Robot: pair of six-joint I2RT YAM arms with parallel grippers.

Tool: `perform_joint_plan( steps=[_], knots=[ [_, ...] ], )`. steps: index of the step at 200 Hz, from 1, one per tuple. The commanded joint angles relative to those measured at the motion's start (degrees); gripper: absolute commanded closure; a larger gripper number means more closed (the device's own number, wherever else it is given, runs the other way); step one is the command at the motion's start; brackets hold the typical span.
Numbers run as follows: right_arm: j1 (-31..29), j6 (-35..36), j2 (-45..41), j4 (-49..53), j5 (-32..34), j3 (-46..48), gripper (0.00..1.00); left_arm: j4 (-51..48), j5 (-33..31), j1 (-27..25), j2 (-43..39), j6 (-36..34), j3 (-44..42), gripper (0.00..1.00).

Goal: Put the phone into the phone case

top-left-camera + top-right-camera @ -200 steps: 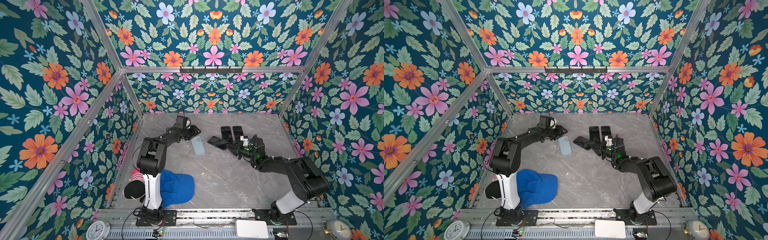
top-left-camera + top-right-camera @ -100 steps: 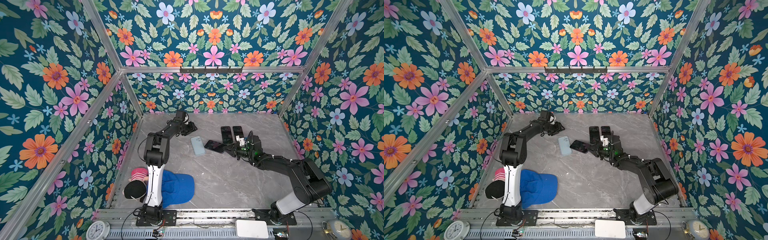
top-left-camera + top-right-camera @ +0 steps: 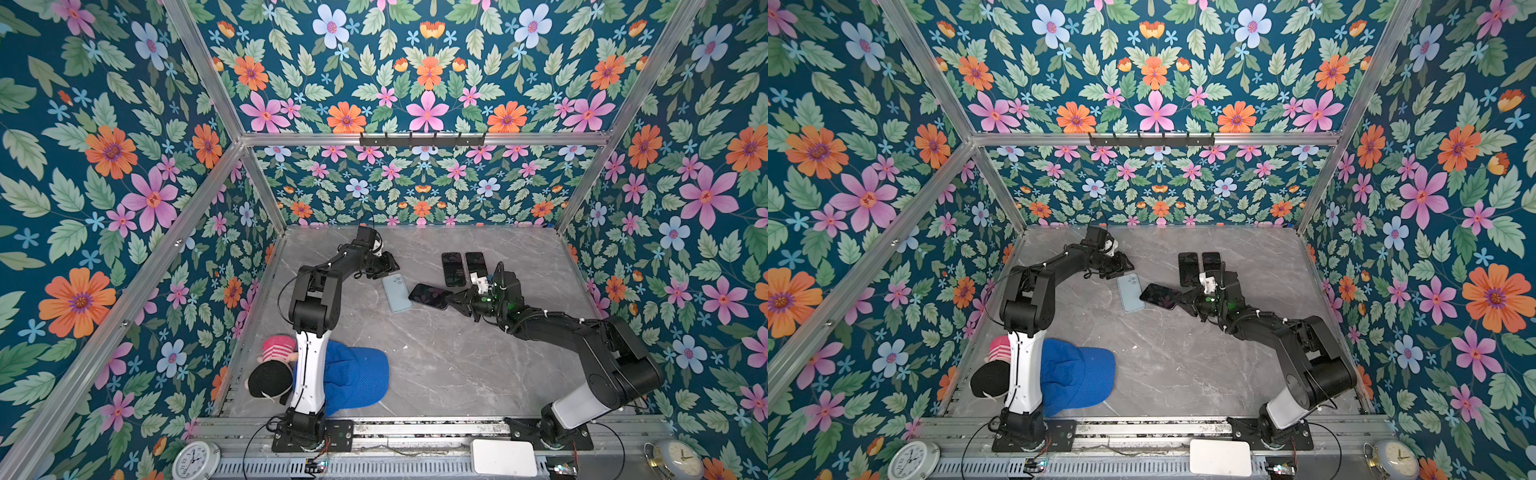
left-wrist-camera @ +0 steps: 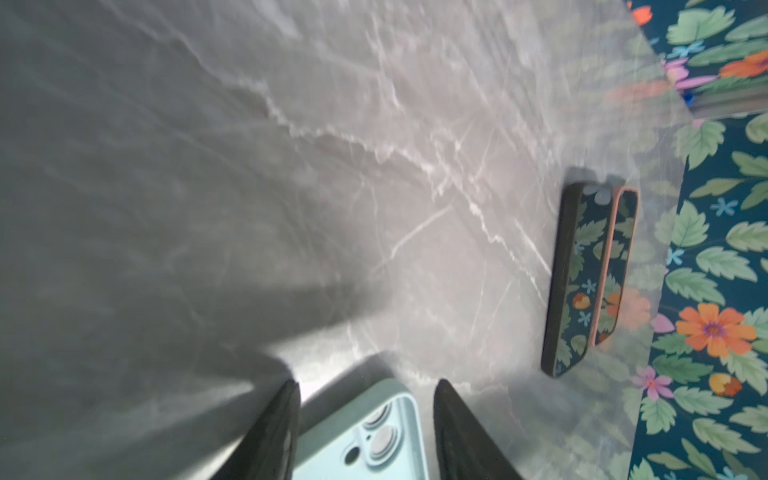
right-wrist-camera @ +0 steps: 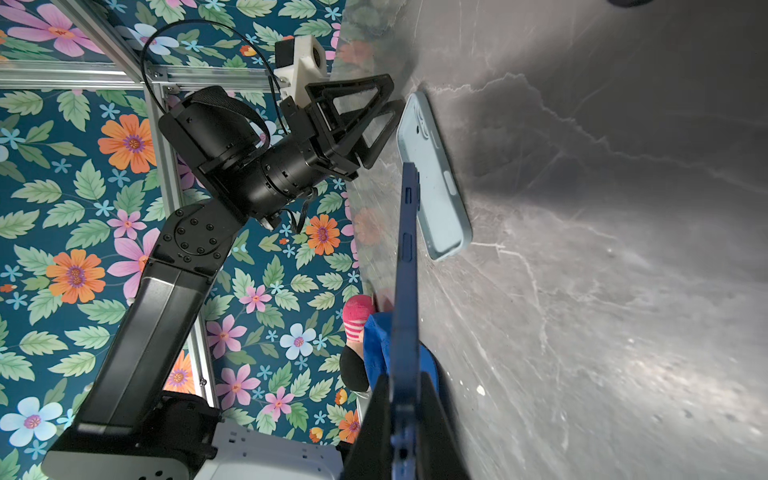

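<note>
Left tool (image 3: 388, 266) is straddling the camera end of the pale blue phone case (image 3: 397, 293) on the surface (image 3: 436, 365), jaws half-spread. Just beside it, the dark phone (image 3: 430, 296) is hanging pinched in the right tool (image 3: 455, 300). It's looking like the carry-over step, and next it's needing squaring over the case, then pressing in.

Black arms (image 3: 552, 328), white base links (image 3: 309, 374), looping black cables (image 5: 199, 20)

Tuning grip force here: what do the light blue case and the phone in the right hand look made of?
Light blue case: likely silicone or soft plastic, matte; no glare, rounded edges. Phone: glossy glass front, mirror-dark; its blue rim looks satin, metal or plastic, unclear which.
</note>
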State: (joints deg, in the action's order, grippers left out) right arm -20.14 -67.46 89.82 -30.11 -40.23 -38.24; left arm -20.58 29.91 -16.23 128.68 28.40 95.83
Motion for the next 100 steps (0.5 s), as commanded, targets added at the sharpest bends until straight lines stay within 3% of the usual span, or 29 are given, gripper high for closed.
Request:
perform_joint_plan(
  steps=[1, 100],
  knots=[
    [0.0, 0.7, -1.2, -1.2, -0.1, 0.2, 0.98, -0.4, 0.7, -0.3, -2.1, -1.2, -3.0, 0.46],
    [0.0, 3.3, -5.5, 4.0, 1.0, 2.2, 0.98, 7.1, 3.4, -2.1, -14.6, 4.6, -23.3, 0.48]
  ],
)
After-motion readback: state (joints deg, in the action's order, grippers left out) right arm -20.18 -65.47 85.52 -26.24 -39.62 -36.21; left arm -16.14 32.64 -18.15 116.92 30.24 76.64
